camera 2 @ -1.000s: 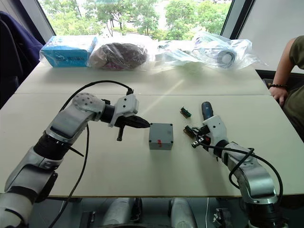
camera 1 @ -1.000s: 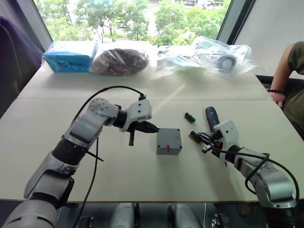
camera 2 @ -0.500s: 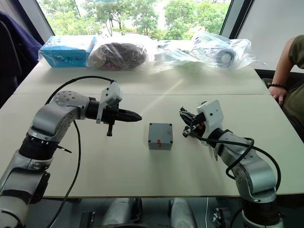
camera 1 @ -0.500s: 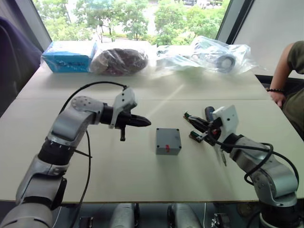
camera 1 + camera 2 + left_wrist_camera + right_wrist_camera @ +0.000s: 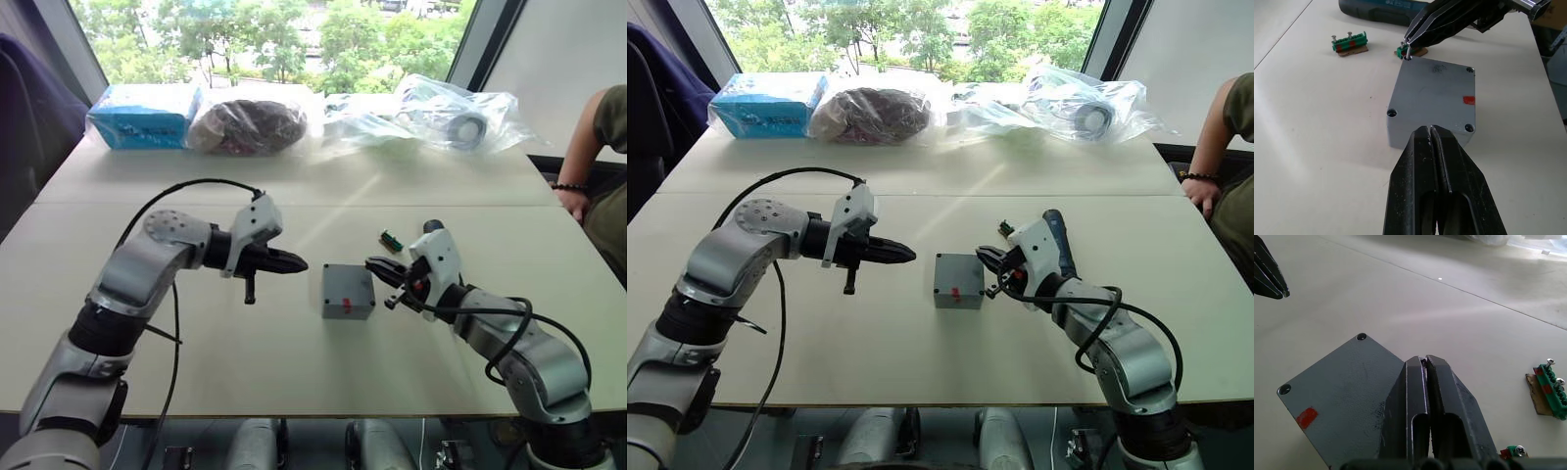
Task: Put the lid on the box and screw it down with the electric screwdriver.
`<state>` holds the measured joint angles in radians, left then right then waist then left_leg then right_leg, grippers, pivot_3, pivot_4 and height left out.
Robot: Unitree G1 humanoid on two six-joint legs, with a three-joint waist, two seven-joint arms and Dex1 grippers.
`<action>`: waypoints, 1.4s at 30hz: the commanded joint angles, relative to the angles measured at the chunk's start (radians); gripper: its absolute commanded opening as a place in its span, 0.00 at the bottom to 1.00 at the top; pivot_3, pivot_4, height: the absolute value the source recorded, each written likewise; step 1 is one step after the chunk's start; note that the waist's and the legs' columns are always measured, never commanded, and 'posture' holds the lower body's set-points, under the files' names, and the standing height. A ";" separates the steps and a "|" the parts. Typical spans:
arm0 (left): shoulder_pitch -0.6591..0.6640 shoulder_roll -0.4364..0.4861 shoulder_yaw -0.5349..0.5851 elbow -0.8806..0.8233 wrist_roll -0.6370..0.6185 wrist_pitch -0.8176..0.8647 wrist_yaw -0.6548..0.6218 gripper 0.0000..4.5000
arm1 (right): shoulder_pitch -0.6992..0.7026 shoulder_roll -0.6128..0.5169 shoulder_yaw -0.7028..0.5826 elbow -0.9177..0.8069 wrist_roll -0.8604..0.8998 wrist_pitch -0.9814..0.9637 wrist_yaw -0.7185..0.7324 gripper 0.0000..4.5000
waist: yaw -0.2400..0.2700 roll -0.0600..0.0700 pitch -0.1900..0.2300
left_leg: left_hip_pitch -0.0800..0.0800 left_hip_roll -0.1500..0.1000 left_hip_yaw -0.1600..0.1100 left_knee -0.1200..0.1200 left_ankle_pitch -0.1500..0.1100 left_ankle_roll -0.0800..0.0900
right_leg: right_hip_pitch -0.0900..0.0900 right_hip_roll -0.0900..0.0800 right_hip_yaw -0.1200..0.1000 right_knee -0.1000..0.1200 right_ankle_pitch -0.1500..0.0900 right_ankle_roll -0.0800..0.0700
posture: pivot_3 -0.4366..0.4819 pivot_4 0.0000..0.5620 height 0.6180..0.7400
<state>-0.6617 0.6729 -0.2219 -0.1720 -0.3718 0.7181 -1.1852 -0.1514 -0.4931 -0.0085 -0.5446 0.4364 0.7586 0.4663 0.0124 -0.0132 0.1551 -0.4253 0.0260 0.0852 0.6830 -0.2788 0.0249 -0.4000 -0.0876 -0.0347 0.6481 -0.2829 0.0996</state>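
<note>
A: So, status on the box [image 5: 348,291]?

B: Mid-table, lid [image 5: 1435,94] already seated on top, flush, red mark twd the robot. Four corner holes. In the left wrist view three look empty; the fourth, at the far corner, has a small screw held right at it by the right gripper [image 5: 1409,45].

A: So lid's on, screws not in?

B: That's my read. Lid step done, fastening barely begun: one screw being placed, none seen driven. The electric screwdriver [image 5: 1055,245] lies on the table behind the right arm, untouched, so all the driving is left.

A: Right gripper's state?

B: Fingers pinched nearly together, tips at the box's right rear corner, w/ what looks like the tiny screw btwn them. Too small to be sure of the grip itself.

A: And the left?

B: Left gripper [image 5: 294,263] hangs left of the box, apart from it, pointing at it. Fingers pressed together, nothing held.

A: Anything else nearby?

B: Two small green terminal blocks [image 5: 1349,42] w/ screws, just beyond the box on the right-arm side, near the driver. Bagged items and a blue carton [image 5: 143,116] along the far edge, well away. A person's arm [image 5: 592,137] at the right edge.
</note>
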 commanded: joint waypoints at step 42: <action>-0.141 -0.111 -0.064 0.024 -0.025 -0.091 -0.032 0.00 | -0.330 -0.189 -0.423 0.164 0.217 0.696 -0.170 0.99 | 0.000 0.002 0.001 | 0.000 0.000 0.000 0.000 0.000 0.000 | 0.000 0.000 0.000 0.000 0.000 0.000 | 0.48 0.27 1.00</action>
<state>-0.7798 0.5592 -0.2779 -0.1195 -0.4050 0.6634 -1.1992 -0.4428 -0.6355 -0.4090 -0.4006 0.6207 1.3204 0.2779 0.0120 -0.0117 0.1562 -0.4256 0.0259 0.0861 0.6826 -0.2789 0.0250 -0.4004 -0.0881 -0.0340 0.6477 -0.2829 0.0995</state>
